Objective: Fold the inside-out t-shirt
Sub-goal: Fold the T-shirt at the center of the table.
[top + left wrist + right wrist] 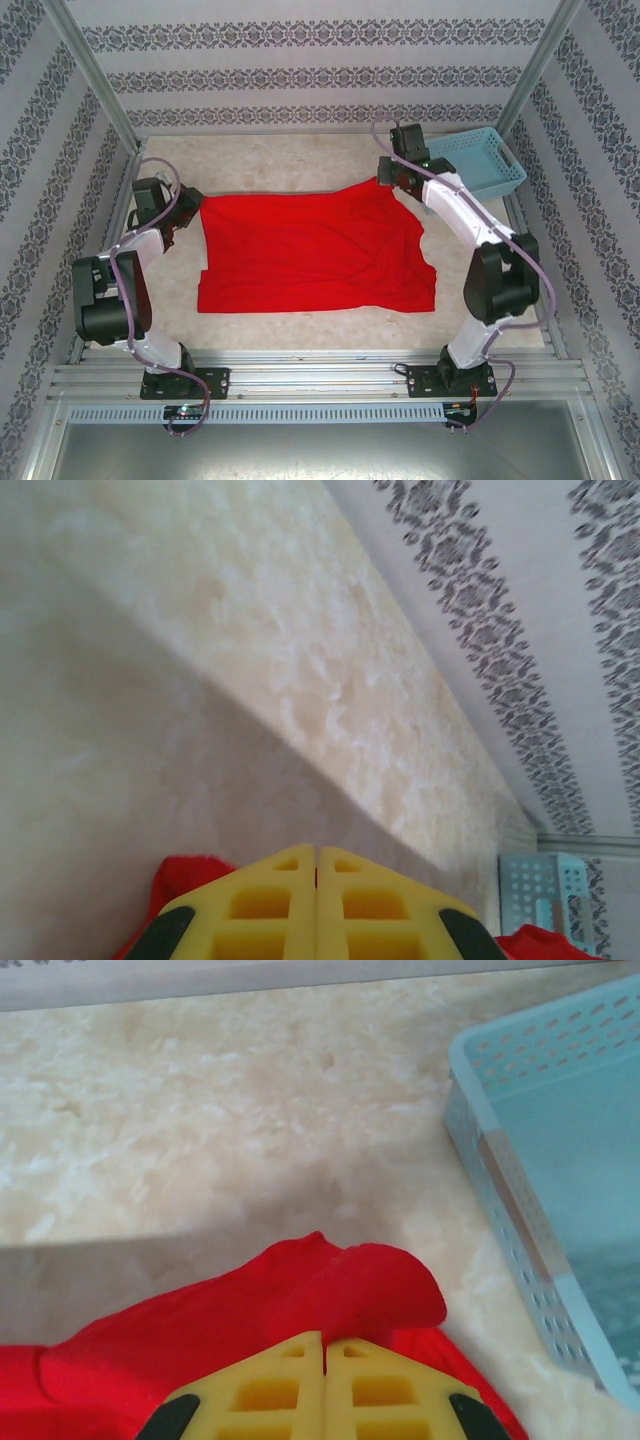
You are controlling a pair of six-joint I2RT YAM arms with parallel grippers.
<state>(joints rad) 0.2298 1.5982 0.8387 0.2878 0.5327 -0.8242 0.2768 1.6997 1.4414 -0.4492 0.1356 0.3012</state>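
Red cloth: bright red soft fabric t-shirt [310,255] lies spread mid-table. Left gripper [188,208] and right gripper [386,180] closed tight at its far corners, apparently pinching fabric. Lift both evenly, carry toward near hem, keep edge taut.

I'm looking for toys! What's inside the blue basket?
Inside the basket only its bare blue floor shows, with no toys on it. From above, the right arm covers one near corner, so that bit can't be checked.
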